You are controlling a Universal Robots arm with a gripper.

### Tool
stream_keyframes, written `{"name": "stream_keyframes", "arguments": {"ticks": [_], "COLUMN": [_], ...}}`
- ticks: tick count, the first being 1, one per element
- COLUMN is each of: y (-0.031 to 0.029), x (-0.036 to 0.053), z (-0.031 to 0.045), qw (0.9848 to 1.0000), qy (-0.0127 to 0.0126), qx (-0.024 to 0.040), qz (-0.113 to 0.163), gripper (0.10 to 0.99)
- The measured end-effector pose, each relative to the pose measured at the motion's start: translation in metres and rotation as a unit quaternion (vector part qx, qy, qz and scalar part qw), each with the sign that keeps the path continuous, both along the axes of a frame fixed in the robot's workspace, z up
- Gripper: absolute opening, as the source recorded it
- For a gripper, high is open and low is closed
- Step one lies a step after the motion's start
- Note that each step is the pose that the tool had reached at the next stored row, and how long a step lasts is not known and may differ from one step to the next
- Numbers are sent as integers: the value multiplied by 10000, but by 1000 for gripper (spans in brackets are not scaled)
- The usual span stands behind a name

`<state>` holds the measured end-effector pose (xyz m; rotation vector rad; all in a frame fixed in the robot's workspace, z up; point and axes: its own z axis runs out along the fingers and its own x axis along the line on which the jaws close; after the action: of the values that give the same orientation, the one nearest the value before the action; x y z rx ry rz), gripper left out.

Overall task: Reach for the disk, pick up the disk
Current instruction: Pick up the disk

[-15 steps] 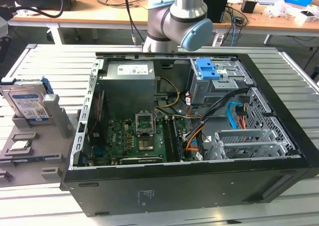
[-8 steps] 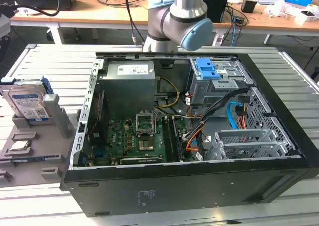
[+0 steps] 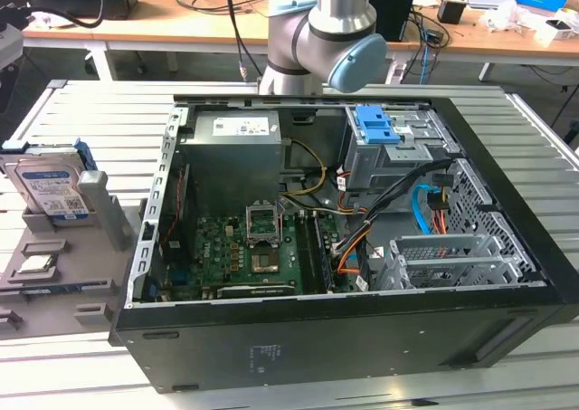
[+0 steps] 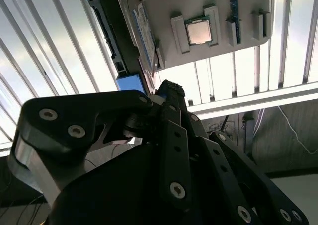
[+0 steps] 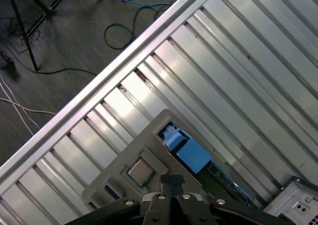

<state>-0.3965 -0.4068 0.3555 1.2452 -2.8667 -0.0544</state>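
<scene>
So the disk (image 3: 47, 185) is standing on edge in a gray holder (image 3: 98, 209) at the exterior view's left. It's out on the slatted desk (image 3: 86, 111), outside the open PC case (image 3: 362, 338). In the first wrist view the tool (image 5: 171, 180) has its 2 fingers pressed together with nothing between them, and it hangs over that holder. The disk's blue rail (image 5: 191, 154) is near the tips but clearly apart, no contact. The small processor chip (image 5: 141, 170) lies in its slot just beside the tips too.
</scene>
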Motion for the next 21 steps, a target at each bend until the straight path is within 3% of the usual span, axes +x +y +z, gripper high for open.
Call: {"name": "stream_keyframes", "arguments": {"ticks": [11, 14, 21], "y": [0, 0, 0], "x": [0, 0, 0], "z": [0, 0, 0], "qw": [9977, 9954, 9911], "qy": [0, 0, 0], "qx": [0, 0, 0], "qz": [674, 956, 1333], "gripper": [106, 106, 106]}}
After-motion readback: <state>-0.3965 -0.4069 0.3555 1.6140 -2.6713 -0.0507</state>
